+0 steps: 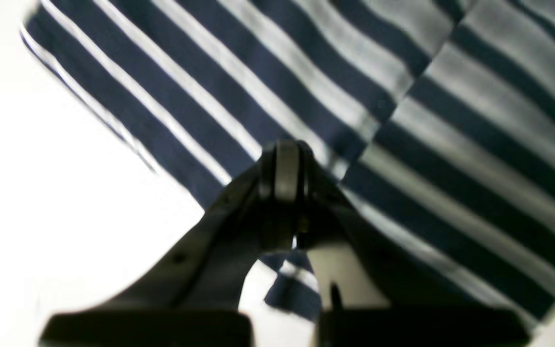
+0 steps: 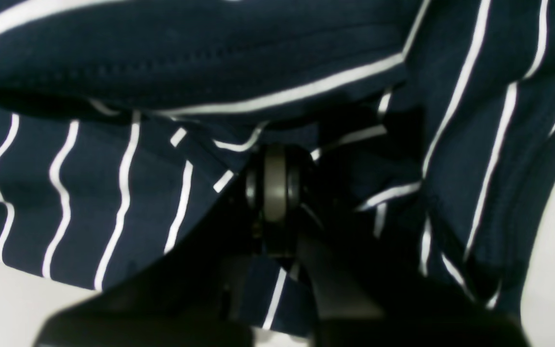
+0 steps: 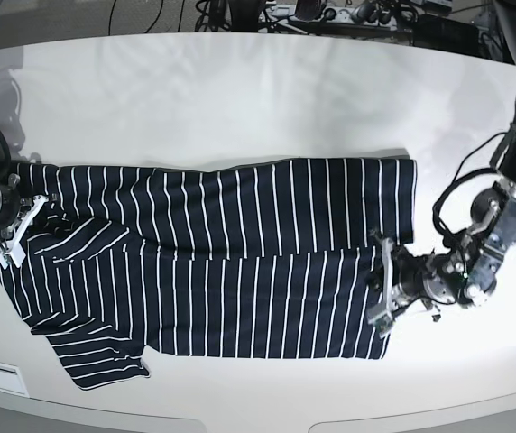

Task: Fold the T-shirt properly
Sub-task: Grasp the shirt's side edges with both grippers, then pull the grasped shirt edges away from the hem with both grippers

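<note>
T-shirt (image 3: 213,271) lies spread flat across the white table (image 3: 240,108), long side running left-right in the base view, one lengthwise fold along the middle. Left gripper (image 3: 382,287) clamped tight on the hem edge – cloth pinched between the jaws. Right gripper (image 3: 10,236) likewise closed on bunched fabric at the sleeve/collar end – shirt fills its wrist view.
</note>
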Robot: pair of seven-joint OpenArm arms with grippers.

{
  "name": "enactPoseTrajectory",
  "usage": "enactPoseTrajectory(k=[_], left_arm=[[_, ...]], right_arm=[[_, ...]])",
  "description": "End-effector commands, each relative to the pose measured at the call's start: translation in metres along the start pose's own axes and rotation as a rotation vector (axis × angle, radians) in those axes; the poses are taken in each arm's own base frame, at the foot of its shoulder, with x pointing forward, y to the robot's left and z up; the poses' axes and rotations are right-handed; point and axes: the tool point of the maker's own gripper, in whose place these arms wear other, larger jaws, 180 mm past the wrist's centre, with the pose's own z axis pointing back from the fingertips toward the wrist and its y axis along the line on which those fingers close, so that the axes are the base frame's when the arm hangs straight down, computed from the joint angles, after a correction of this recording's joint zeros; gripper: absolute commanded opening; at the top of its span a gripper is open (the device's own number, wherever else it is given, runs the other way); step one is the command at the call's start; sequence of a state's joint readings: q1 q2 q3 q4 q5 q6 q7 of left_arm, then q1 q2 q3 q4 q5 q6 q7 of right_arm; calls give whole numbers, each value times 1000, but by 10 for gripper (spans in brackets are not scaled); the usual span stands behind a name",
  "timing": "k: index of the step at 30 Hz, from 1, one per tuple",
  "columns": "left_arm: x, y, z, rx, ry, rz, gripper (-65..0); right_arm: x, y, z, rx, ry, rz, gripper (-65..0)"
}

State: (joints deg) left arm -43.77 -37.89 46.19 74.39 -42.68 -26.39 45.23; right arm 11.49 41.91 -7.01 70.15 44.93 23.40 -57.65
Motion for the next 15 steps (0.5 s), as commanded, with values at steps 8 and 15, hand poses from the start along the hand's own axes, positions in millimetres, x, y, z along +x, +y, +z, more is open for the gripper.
enactPoseTrajectory(k=[8,15], left_arm=[[4,-25,9,-138,21,11,-650],[-37,-47,-5,-178,136,19,-650]], right_arm=[[1,-7,6,-18,11,9,-650],[4,-3,4,-4,-9,5,-650]])
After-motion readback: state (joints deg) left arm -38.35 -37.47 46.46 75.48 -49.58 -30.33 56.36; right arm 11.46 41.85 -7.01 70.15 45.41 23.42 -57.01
